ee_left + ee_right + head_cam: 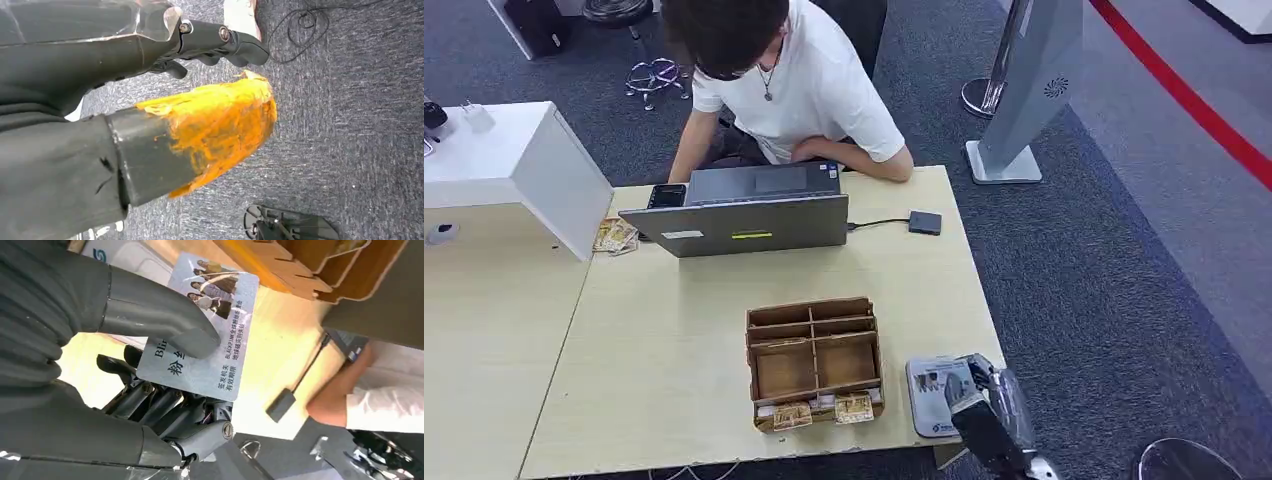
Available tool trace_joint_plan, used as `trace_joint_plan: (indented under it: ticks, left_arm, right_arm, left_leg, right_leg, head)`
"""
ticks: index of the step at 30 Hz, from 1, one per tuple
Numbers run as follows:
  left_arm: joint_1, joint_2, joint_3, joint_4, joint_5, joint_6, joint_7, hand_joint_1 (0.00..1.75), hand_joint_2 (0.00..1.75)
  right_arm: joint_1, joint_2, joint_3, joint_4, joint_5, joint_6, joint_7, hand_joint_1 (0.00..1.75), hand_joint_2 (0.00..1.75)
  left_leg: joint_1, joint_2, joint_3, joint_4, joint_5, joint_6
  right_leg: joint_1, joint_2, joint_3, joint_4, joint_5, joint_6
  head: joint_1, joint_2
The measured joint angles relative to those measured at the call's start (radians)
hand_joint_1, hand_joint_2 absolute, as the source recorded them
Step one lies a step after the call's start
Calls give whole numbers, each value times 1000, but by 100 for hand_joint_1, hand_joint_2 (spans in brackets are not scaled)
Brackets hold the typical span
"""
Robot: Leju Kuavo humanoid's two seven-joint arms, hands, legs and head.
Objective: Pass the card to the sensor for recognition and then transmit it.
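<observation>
R hand (150,390) pinching card (210,325), thumb on top. Pickup looks done; next: carry to sensor (925,222) w/o slipping.

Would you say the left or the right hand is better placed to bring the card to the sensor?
Right. The right hand already pinches the card above the table; the left hand hangs over carpet, holding nothing.
</observation>
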Motion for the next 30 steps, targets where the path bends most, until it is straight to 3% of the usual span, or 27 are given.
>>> trace_joint_plan:
  ticks: [17,30]
  left_arm:
    - [0,-5,2,0,-20,-3,1,0,0]
    - [0,-5,7,0,-23,-6,1,0,0]
  right_arm:
    - [-51,10,-42,191,-4,-2,16,175,175]
    - [-81,15,-74,253,-4,-4,16,175,175]
  left_leg:
    - [0,0,0,0,0,0]
    - [0,0,0,0,0,0]
  right_leg:
    - [0,0,0,0,0,0]
    - [0,0,0,0,0,0]
  head:
    - [0,0]
    - [0,0]
